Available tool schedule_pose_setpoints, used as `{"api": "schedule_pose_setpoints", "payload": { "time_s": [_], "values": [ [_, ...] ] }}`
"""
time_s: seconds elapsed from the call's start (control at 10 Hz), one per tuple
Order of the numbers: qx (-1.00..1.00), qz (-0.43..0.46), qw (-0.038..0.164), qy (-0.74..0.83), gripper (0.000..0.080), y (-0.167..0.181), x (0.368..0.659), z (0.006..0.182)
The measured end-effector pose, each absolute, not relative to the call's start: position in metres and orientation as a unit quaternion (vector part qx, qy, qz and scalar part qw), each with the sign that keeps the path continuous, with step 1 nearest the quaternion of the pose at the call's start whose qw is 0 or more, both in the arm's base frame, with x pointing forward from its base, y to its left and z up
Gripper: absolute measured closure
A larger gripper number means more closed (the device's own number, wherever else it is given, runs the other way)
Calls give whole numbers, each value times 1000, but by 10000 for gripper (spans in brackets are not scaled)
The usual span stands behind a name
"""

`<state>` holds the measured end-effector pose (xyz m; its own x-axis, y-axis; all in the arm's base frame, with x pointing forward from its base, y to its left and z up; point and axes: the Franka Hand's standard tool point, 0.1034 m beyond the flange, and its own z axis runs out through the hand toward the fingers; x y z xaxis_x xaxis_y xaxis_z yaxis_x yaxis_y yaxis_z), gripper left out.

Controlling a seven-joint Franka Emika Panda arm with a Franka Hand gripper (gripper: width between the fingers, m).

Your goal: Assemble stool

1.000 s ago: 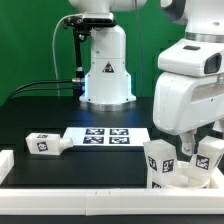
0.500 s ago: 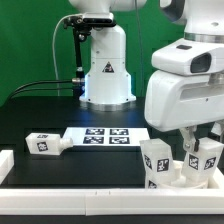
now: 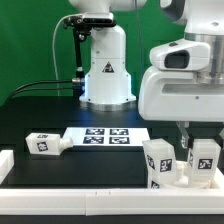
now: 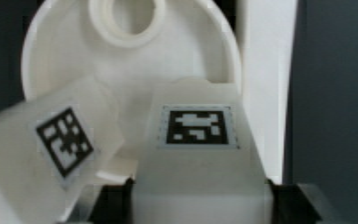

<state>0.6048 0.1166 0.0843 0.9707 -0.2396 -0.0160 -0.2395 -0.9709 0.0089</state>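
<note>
The stool's round white seat (image 3: 186, 180) lies at the exterior view's right with two white tagged legs standing on it. My gripper (image 3: 203, 140) reaches down over the right-hand leg (image 3: 205, 160) and is shut on it. In the wrist view this leg (image 4: 199, 125) fills the gap, and both dark fingers (image 4: 115, 200) press its sides. The other standing leg (image 3: 160, 162) is just beside it, also seen at the left (image 4: 60, 135) in the wrist view. Beyond them the seat (image 4: 149, 70) shows a hole. A third leg (image 3: 43, 144) lies on the table at the exterior view's left.
The marker board (image 3: 105, 136) lies flat mid-table. A long white rail (image 3: 90, 188) runs along the front edge, with a white block (image 3: 5, 162) at the exterior view's left. The robot base (image 3: 105, 70) stands at the back.
The jaws have closed in on the right-hand leg. The gripper has turned in place over that leg.
</note>
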Motion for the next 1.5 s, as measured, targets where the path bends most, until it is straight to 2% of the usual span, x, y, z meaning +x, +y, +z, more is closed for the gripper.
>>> {"api": "schedule_pose_setpoints", "payload": {
  "time_s": [0.4, 0.8, 1.2, 1.5],
  "values": [
    [966, -4, 1, -257, 466, 114, 606, 83],
    [823, -9, -6, -568, 466, 113, 601, 82],
    [750, -16, -8, -662, 466, 112, 600, 81],
    [579, -19, -30, -814, 466, 112, 596, 81]
  ]
}}
